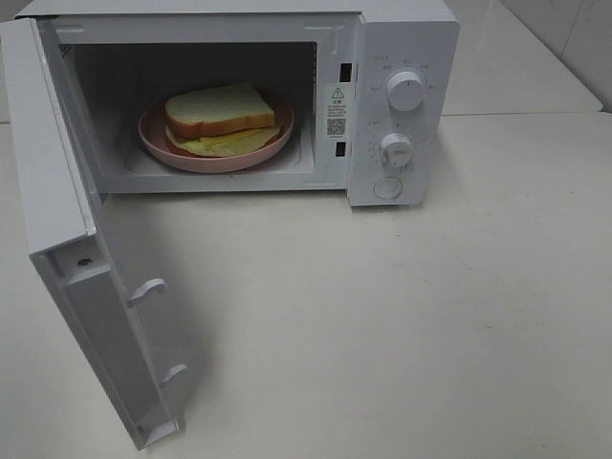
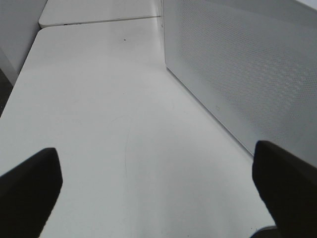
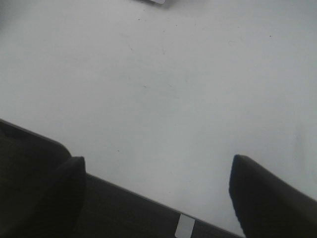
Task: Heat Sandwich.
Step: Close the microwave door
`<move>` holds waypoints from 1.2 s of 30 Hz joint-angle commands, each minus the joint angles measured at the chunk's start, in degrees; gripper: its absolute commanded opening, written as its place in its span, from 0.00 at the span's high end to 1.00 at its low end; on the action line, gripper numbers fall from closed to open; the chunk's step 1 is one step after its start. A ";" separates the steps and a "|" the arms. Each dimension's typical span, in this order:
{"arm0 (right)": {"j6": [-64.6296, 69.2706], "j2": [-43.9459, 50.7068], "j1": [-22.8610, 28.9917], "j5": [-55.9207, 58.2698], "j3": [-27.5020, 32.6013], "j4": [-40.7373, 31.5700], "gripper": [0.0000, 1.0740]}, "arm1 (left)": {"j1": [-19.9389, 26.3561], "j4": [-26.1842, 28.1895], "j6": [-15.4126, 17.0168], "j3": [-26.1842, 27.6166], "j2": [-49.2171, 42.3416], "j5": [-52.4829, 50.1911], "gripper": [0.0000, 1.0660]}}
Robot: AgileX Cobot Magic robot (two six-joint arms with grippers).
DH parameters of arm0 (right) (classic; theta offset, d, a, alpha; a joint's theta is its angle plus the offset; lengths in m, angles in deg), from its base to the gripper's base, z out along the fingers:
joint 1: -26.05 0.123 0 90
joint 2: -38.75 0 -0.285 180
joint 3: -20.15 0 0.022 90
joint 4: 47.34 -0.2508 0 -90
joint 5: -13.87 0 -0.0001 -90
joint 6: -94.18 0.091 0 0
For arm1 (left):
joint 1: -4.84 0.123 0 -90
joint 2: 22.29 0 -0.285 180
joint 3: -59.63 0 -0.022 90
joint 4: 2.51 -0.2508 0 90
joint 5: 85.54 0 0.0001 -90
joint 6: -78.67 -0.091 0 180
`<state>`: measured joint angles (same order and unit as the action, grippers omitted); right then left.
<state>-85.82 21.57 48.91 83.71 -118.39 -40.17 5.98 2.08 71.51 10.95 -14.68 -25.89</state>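
Loaded and waiting, door wide open!
The sandwich sits on its pink plate inside the microwave, upper left of frame. Left gripper and right gripper both hang spread apart, empty, above the worktop. Next, I reckon: swing the door shut.

White table carries white microwave at back, door swung open.
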 commanded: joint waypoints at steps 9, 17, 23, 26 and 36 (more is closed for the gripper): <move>2.46 8.14 -8.88 -3.38 4.47 -2.58 0.29 | 0.06 0.17 0.46 -0.11 -1.55 -0.23 0.06; 2.35 11.12 -14.32 -8.25 5.56 -3.21 0.29 | 0.06 0.17 0.46 -0.11 -1.55 -0.23 0.06; 2.35 11.12 -14.90 -10.49 6.82 -3.15 0.29 | 0.06 0.17 0.46 -0.11 -1.55 -0.23 0.06; 2.35 11.12 -14.90 -10.49 6.82 -3.15 0.29 | 0.06 0.17 0.46 -0.11 -1.55 -0.23 0.06; 2.35 11.12 -14.90 -10.49 6.88 -3.15 0.30 | 0.06 0.17 0.46 -0.11 -1.55 -0.23 0.06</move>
<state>-83.87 31.20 34.41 73.97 -111.63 -43.21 5.98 2.08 71.51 10.95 -14.68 -25.89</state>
